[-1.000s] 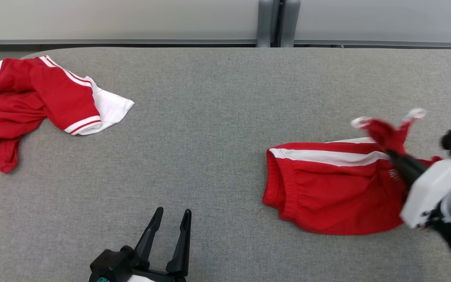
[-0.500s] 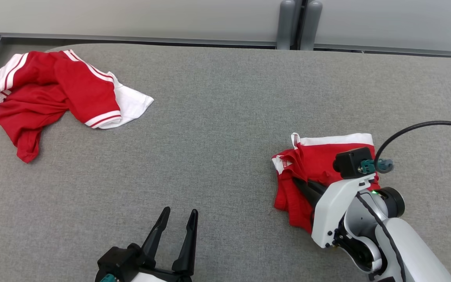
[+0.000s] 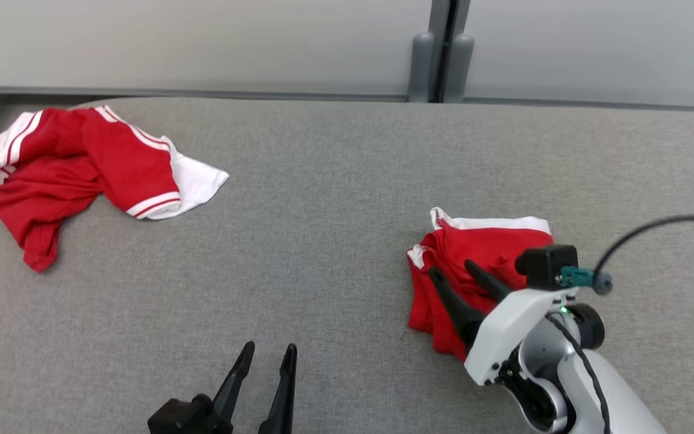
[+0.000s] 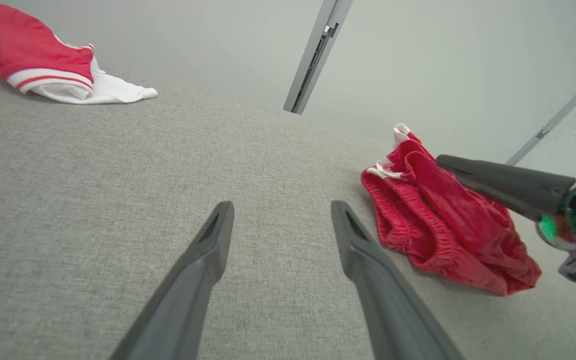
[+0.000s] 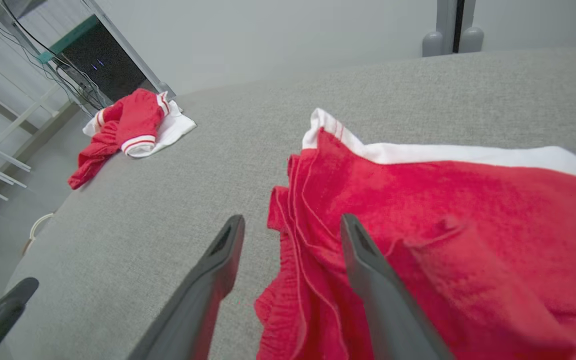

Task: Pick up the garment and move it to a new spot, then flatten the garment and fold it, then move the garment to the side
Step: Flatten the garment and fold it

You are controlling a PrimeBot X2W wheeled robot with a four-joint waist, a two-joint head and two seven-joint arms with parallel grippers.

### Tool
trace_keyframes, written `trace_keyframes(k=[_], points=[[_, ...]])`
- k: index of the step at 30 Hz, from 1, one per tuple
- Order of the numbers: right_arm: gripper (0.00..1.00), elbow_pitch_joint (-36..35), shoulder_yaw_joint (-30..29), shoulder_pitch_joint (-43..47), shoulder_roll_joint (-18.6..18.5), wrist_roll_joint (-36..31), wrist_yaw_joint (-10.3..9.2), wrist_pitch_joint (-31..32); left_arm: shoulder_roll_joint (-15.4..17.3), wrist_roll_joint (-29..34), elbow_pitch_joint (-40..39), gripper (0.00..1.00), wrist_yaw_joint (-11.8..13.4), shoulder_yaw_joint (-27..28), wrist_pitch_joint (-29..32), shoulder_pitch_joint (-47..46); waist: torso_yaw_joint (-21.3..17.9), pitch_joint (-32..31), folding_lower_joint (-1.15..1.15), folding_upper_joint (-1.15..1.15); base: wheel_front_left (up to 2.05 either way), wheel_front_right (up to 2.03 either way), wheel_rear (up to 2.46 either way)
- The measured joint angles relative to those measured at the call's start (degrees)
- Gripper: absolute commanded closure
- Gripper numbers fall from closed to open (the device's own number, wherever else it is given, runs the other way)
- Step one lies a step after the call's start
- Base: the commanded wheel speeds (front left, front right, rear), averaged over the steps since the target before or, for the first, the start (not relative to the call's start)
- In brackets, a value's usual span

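- Grey fabric table (image 3: pixel 335 199), pale wall (image 3: pixel 202 42) behind.
- Far left: crumpled red-and-white shirt (image 3: pixel 82 163) at the table edge, well apart from the work. Not my target, I think.
- My left gripper (image 3: pixel 270 346): low near the front edge, fingers spread, nothing in them, idle.
- Right of centre: red shorts (image 3: pixel 491 247), the garment, lying doubled over on the table, white band at the far edge, elastic waist stacked at the left.
- My right gripper (image 3: pixel 449 268): over the shorts' left part, fingers parted, not pinching cloth.
- Judgement: fold looks done, shifting it aside is next. Bite through all layers near the stacked edge, keep low and drag flat so the fold doesn't spring open. Steer clear of the shirt.
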Motion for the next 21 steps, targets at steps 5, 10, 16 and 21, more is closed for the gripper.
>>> trace_keyframes(k=[5, 10, 16, 21], points=[[0.0, -4.65, -1.25, 4.83, -0.2, 2.02, 0.0, -5.82, -0.02, 0.52, 0.41, 0.0, 0.18, 1.92, 0.01, 2.94, -2.0, -3.12, 0.0, 0.0, 0.0, 0.0, 0.0], [0.0, -10.13, -5.8, 11.56, -5.35, -0.01, 0.0, -12.38, -0.01, 0.96, -0.03, 0.0, 0.16, 3.87, 0.0, 5.96, -4.48, -6.66, 0.0, 0.0, 0.0, 0.0, 0.0], [0.0, -9.35, -13.96, 20.67, -11.61, -7.78, 0.0, -24.5, -0.03, 1.12, -2.11, 0.0, 0.4, 6.72, 0.0, 7.79, -6.85, -10.29, 0.0, 0.0, 0.0, 0.0, 0.0], [0.0, -4.85, -16.99, 24.55, -12.02, -12.77, 0.0, -28.52, -0.01, 2.3, -2.72, 0.0, 0.43, 9.92, 0.0, 9.42, -6.85, -11.62, 0.0, 0.0, 0.0, 0.0, 0.0]])
